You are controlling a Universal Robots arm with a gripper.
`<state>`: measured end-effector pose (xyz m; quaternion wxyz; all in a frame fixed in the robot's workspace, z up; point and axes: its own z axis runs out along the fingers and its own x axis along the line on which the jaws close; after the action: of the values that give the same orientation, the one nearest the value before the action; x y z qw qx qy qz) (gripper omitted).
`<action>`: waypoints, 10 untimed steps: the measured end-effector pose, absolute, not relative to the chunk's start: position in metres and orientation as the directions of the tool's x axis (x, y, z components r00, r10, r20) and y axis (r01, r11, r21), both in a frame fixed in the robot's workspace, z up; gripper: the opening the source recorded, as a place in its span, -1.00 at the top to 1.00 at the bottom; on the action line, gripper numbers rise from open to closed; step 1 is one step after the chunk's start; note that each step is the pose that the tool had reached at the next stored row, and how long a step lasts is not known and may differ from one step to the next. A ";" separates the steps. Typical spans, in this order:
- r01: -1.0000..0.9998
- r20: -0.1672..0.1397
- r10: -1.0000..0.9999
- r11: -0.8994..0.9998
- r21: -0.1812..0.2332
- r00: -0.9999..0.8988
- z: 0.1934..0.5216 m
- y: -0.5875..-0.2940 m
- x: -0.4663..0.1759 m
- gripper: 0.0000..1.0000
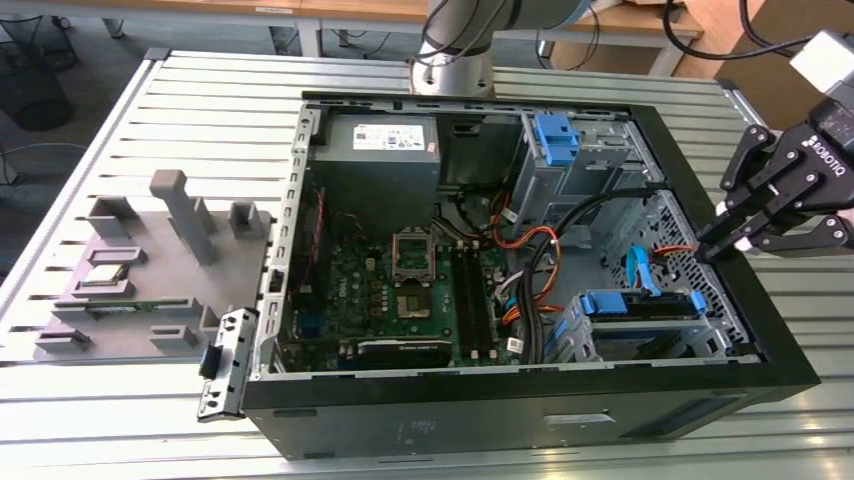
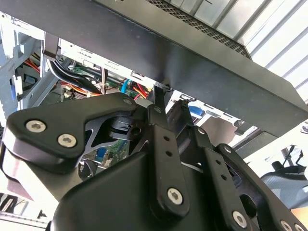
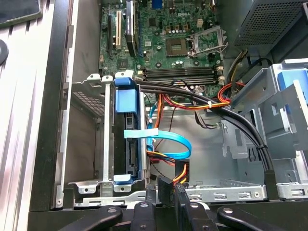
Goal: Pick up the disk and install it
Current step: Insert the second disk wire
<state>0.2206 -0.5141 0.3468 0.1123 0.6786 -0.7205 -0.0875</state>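
The disk (image 1: 638,305) sits upright in its blue bracket inside the drive cage (image 1: 587,335) of the open case (image 1: 534,400), a blue ribbon cable (image 3: 166,142) beside it. The claw (image 1: 721,245), fingers partly open and pinching nothing, hovers at the case's edge on the exterior view's right. No print is legible. The case lies on the bench (image 1: 174,100).

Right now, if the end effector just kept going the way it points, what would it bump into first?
Probably the computer case edge beside the blue drive cage; the end effector sits right at it, though depth is unclear.
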 end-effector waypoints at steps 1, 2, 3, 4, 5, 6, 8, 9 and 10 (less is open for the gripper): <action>-0.958 0.043 -0.998 0.064 0.279 -0.054 0.347 -0.514 0.221 0.40; -0.958 0.043 -0.998 0.064 0.280 -0.054 0.346 -0.514 0.221 0.40; -0.958 0.043 -0.998 0.064 0.280 -0.054 0.346 -0.513 0.221 0.40; -0.958 0.043 -0.998 0.064 0.281 -0.054 0.346 -0.513 0.221 0.40; -0.958 0.044 -0.998 0.064 0.281 -0.054 0.345 -0.512 0.221 0.40; -0.957 0.044 -0.998 0.064 0.282 -0.054 0.345 -0.512 0.221 0.40; -0.957 0.045 -0.998 0.064 0.282 -0.054 0.344 -0.511 0.221 0.40; -0.957 0.045 -0.998 0.064 0.282 -0.054 0.344 -0.511 0.221 0.40; -0.957 0.045 -0.998 0.064 0.282 -0.054 0.344 -0.510 0.221 0.40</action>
<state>0.2210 -0.5103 0.3438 0.1141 0.6783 -0.7205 -0.0884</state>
